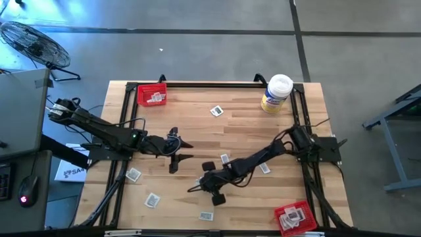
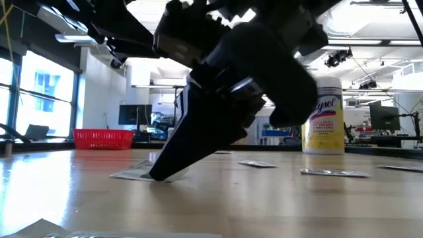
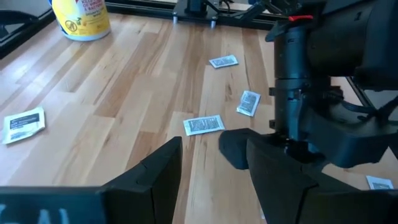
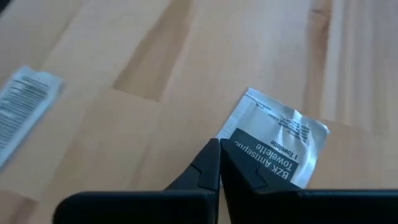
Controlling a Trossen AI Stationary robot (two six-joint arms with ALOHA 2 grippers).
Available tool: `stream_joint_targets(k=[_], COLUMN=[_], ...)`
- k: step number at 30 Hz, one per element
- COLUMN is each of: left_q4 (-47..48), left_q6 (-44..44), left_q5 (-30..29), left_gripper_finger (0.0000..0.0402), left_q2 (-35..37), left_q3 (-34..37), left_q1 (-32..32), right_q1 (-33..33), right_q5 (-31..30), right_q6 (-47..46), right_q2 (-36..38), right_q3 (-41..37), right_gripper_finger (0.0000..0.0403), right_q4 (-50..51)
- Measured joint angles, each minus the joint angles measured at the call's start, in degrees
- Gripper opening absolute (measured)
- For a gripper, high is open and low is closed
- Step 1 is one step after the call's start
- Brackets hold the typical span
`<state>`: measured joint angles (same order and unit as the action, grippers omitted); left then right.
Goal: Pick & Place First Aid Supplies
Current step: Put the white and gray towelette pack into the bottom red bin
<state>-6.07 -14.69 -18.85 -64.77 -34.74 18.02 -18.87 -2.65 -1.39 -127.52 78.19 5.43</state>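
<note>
- Wooden table [image 1: 243, 131] in a concrete-floored workshop carries scattered first aid packets, two red trays and a white-lidded yellow-labelled tub [image 1: 276, 93] at its far edge.
- Right gripper [image 4: 219, 163] is down at the tabletop near the table's middle, its two dark fingers pressed together, their tips at the edge of a silver packet [image 4: 280, 140] printed "Antiseptic Towelette"; the packet lies flat on the wood, and whether it is pinched cannot be told.
- Low view shows the same gripper's tip touching the table on that packet [image 2: 135, 173], with the tub [image 2: 324, 118] standing upright behind.
- Left gripper [image 1: 182, 151] hovers left of centre, fingers spread apart and holding nothing.
- Far-left red tray [image 1: 152, 95] holds at least one packet; the near-right red tray [image 1: 294, 218] holds several.
- Loose packets lie flat across the wood, among them one near the far edge [image 1: 216, 111] and one near the front edge [image 1: 206, 215].
- Beyond the table, a floor fan [image 1: 36, 46] stands at the left.
</note>
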Motion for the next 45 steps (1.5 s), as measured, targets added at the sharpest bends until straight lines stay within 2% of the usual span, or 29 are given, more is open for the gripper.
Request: stream_joint_targets(k=[5,10,15,18,21,23,28,34,40,45], left_q4=[-0.23,-0.31,-0.59,-0.64,-0.78,-0.90,-0.83,-0.65,-0.29,-0.20], left_q6=[0.02,0.02,0.24,0.43,0.84,0.91,0.91,0.91,0.91,0.82], left_q5=[-1.89,-4.71,-5.91,-6.21,-6.30,-6.30,-6.30,-6.28,-6.28,-6.21], left_gripper_finger=[0.0179,0.0179,0.0179,0.0179,0.0179,0.0179,0.0179,0.0179,0.0179,0.0179], left_q2=[0.00,0.00,0.00,0.00,0.00,0.00,0.00,0.00,-0.02,-0.02], left_q3=[0.00,0.00,0.00,0.00,0.00,0.00,0.00,0.00,-0.02,-0.02], left_q1=[0.00,0.00,0.00,0.00,-0.02,0.00,-0.02,0.00,0.00,0.00], right_q1=[1.05,1.82,1.85,1.72,2.36,3.33,6.15,7.25,7.47,7.73], right_q5=[0.71,0.58,0.51,-2.21,-8.36,-9.42,-5.49,-2.96,-2.91,-2.96], right_q6=[2.47,6.48,7.14,5.29,2.32,0.52,-4.14,-3.24,-3.22,-4.08], right_q2=[3.29,8.81,12.82,12.94,13.33,13.39,13.32,13.14,10.21,8.30], right_q3=[-0.40,-0.87,-0.59,-0.72,-0.48,-0.49,-0.48,-0.47,-0.44,-0.14], right_gripper_finger=[0.0001,0.0001,0.0001,0.0007,0.0017,0.0030,0.0076,0.0116,0.0120,0.0104], right_q4=[3.49,12.89,16.65,16.92,17.28,19.84,21.71,21.28,19.99,19.43])
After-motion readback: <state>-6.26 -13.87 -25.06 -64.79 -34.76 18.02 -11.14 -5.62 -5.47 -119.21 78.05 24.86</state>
